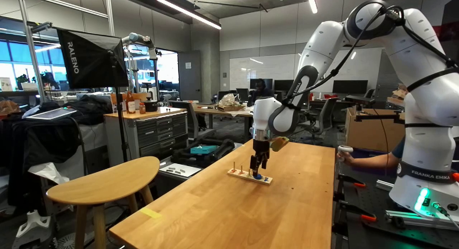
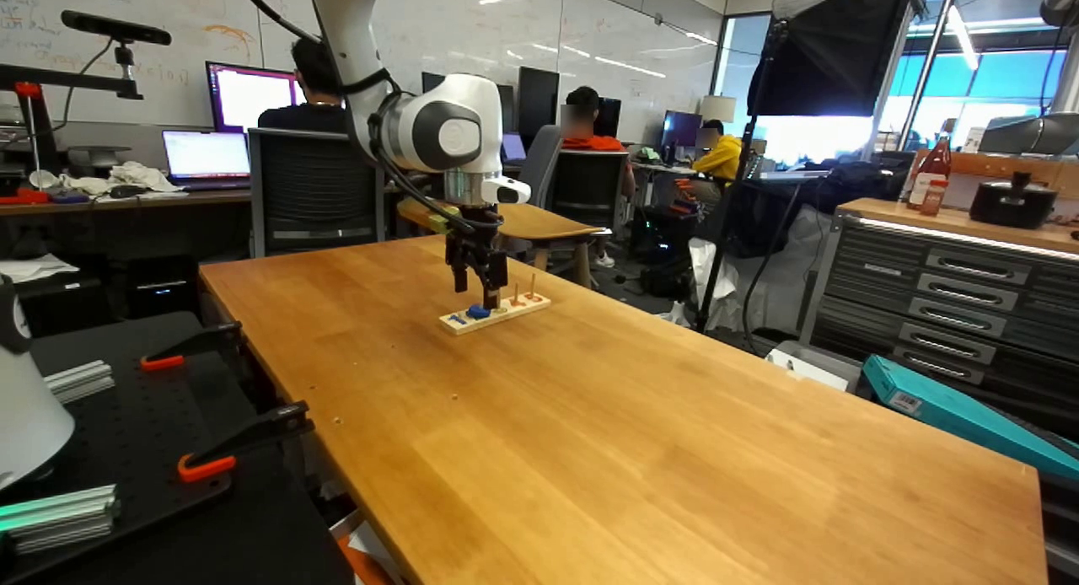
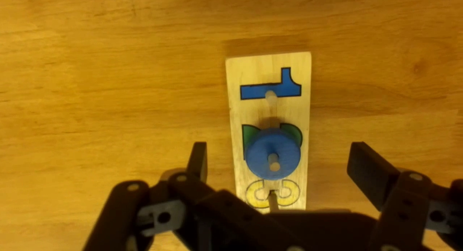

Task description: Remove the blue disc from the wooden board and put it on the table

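The blue disc (image 3: 258,162) sits on a peg of the wooden board (image 3: 249,111), partly covering a green printed figure. It also shows in both exterior views (image 1: 257,177) (image 2: 479,313). The board lies flat on the light-brown table (image 3: 108,81), with upright pegs and coloured figures along it; a blue 1 is at its end. My gripper (image 3: 277,149) is open and empty, pointing down over the board. In the wrist view its fingers stand on either side of the disc, apart from it. The gripper body hides the board's other end there.
A rounded-end wooden table (image 1: 107,181) stands beside the long table. Orange-tipped clamps (image 2: 206,467) are along the table edge near the robot base (image 1: 423,184). A person's hand holds a white controller (image 1: 345,149) by that edge. A teal box (image 2: 952,412) is beyond the opposite edge.
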Robot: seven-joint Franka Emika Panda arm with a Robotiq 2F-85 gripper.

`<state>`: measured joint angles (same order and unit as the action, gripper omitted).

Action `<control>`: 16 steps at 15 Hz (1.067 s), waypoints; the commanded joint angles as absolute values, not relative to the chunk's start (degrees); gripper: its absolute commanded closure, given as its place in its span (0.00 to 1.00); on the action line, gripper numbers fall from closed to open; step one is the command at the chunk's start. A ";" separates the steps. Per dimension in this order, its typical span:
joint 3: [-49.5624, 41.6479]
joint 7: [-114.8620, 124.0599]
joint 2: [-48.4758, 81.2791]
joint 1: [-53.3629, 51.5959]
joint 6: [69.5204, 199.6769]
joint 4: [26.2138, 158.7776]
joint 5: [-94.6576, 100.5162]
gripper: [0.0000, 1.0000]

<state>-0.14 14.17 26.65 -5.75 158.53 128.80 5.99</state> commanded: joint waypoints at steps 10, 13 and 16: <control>-2.86 15.95 32.14 -9.13 160.46 123.66 4.96 0.25; -2.50 15.65 32.39 -8.77 160.22 123.37 4.38 0.42; -2.67 15.84 32.36 -8.83 160.03 123.50 4.08 0.65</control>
<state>-1.54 15.24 30.80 -7.59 159.52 125.17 5.28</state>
